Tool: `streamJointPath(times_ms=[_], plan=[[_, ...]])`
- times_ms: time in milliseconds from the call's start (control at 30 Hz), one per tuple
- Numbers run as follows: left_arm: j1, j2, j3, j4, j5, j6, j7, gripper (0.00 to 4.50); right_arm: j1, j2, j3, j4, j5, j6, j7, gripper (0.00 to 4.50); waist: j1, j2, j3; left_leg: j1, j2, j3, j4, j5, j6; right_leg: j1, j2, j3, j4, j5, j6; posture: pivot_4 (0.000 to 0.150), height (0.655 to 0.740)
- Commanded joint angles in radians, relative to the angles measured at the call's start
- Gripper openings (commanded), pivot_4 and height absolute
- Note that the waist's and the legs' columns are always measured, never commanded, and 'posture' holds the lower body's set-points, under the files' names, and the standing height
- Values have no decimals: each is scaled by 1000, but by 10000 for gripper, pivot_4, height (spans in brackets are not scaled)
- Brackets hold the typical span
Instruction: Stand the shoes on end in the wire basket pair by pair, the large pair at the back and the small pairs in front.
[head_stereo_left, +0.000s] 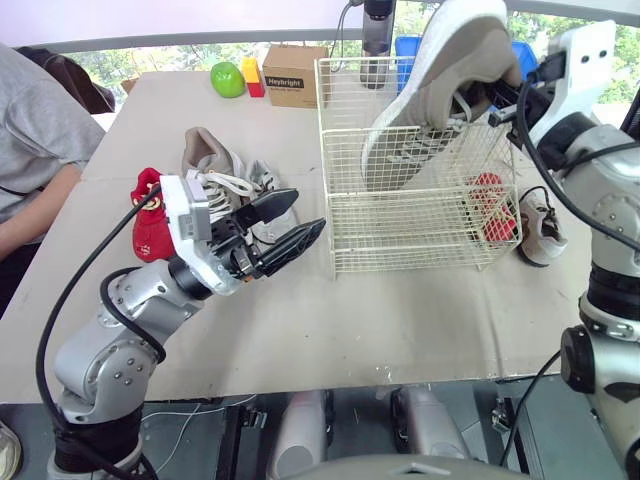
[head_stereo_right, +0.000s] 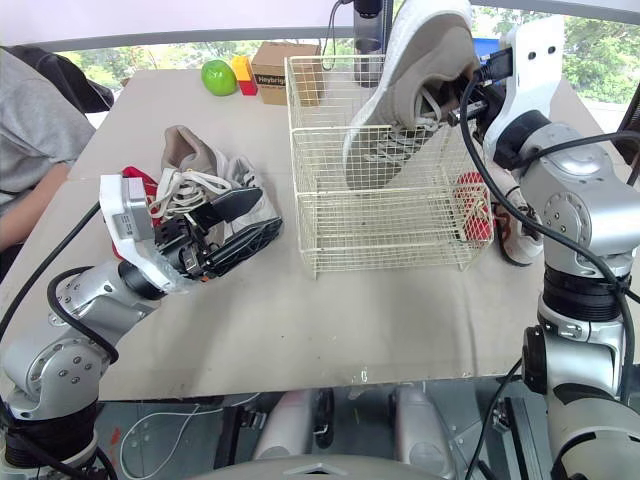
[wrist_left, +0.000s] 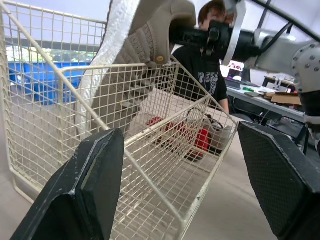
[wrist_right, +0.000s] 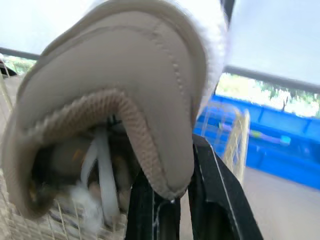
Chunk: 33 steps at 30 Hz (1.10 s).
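A cream wire basket (head_stereo_left: 400, 235) stands on the table at mid right. My right gripper (head_stereo_left: 487, 97) is shut on the heel collar of a large beige sneaker (head_stereo_left: 440, 90), which hangs toe down into the basket with its heel above the rim; the right wrist view shows the collar (wrist_right: 150, 125) pinched between the black fingers (wrist_right: 215, 200). Its mate (head_stereo_left: 215, 170) lies on the table left of the basket. My left gripper (head_stereo_left: 285, 230) is open and empty, just left of the basket. A small red shoe (head_stereo_left: 150, 228) lies behind it. Another red shoe (head_stereo_left: 490, 212) sits at the basket's right end; inside or outside, I cannot tell.
A small pale shoe (head_stereo_left: 540, 235) lies right of the basket. At the table's back are a green apple (head_stereo_left: 227, 79), coloured blocks (head_stereo_left: 251, 74) and a cardboard box (head_stereo_left: 293, 75). A person in grey (head_stereo_left: 35, 150) sits at the left edge.
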Motion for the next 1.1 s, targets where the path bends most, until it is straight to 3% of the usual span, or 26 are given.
streamJointPath(times_ms=[33, 267, 667, 1067, 1100], plan=[[3, -2, 24, -41, -5, -22, 9, 38675, -87, -43, -12, -43, -14, -58, 30, 483, 1, 0, 0, -1, 0, 0, 0, 0, 0, -1, 0, 0, 0, 0, 0, 1500, 7400], [2, -4, 21, -40, 0, -28, 18, 38675, -184, -108, -1, 18, -42, -54, 77, 483, 4, 0, 1, -1, 0, 0, -1, 0, 0, -1, -1, 0, 0, 0, 0, 1500, 7400], [-4, 0, 19, -33, 3, -28, 19, 38675, -213, -136, 6, 88, -98, 18, 24, 483, 7, 0, 1, -1, 0, 0, 0, 0, 0, -1, -1, 0, 0, 0, 0, 1500, 7400], [-2, -4, 3, -38, 18, -25, 21, 38675, -156, -133, 52, 66, -114, 122, 48, 483, 7, 0, 0, -1, 0, 0, 0, 0, 0, 0, -1, 0, 0, 0, 0, 1500, 7400], [-1, -5, 2, -38, 19, -25, 21, 38675, -148, -126, 40, 64, -98, 127, 60, 3479, 7, -1, 0, 0, 0, 0, 0, 0, 0, 0, -1, 0, 0, 0, 0, 1500, 7400]])
